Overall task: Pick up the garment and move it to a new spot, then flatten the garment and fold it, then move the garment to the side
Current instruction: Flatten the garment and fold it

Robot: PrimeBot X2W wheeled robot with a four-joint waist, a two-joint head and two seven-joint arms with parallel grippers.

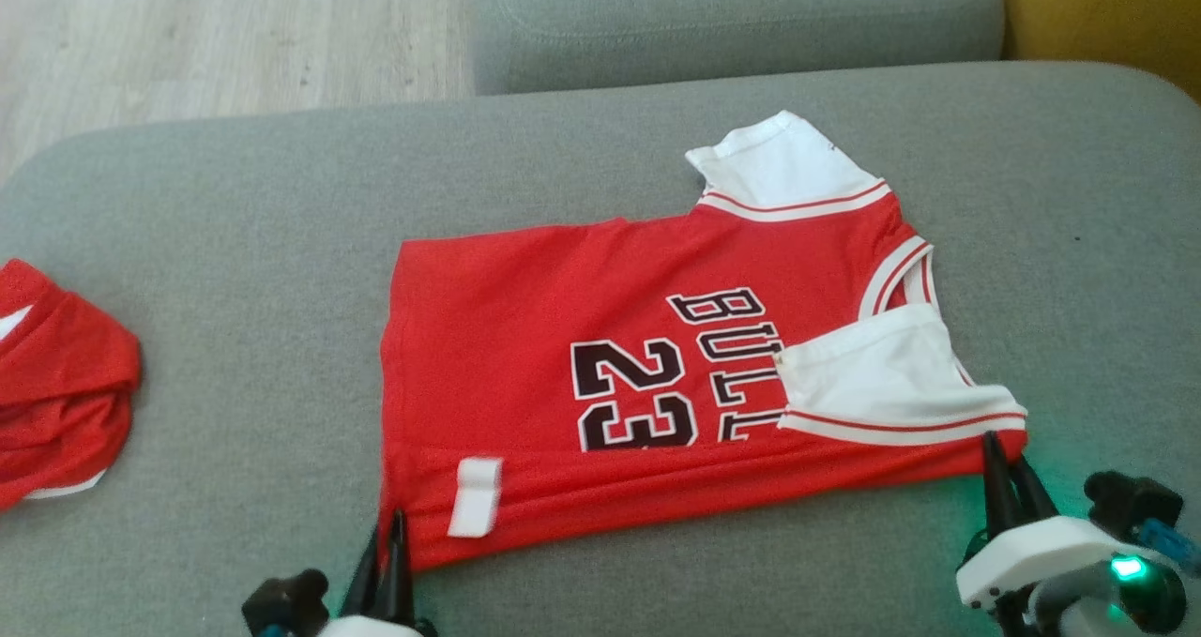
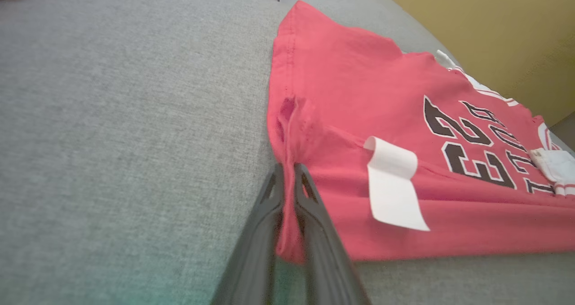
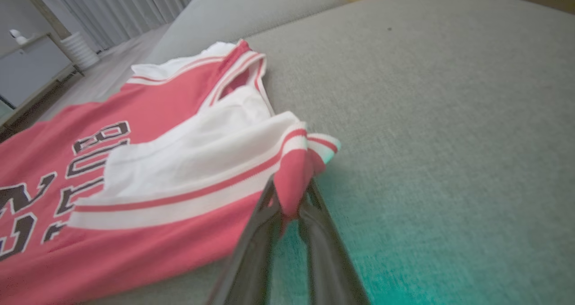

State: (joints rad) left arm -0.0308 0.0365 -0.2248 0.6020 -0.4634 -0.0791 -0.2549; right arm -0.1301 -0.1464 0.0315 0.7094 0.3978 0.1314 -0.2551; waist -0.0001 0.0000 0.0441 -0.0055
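Lying spread on the grey cushion (image 1: 235, 243) right before the robot, the red jersey (image 1: 525, 337) is stretching sideways, hem toward the robot's left and collar toward its right. Along the near long edge a strip of cloth is turning over, and a white label (image 1: 476, 496) is curling up from it. Farther in, the black 23 and lettering are facing up, with one white sleeve (image 1: 882, 374) folding back over the letters and the other white sleeve (image 1: 788, 163) sticking out past the far edge. A second red garment (image 1: 56, 374) is sitting crumpled at the cushion's left edge, well apart from the jersey. Beyond the cushion, another grey cushion (image 1: 732, 18), the wooden floor (image 1: 188, 37) and a yellow wall (image 1: 1107, 8) are showing.

The left gripper (image 1: 392, 534) is reaching up from the lower left, fingers closed and pinching the near hem corner, the red cloth bunching between them. The right gripper (image 1: 1002, 459) is coming in from the lower right, leaning slightly left, fingers squeezing the near shoulder corner just under the folded sleeve.
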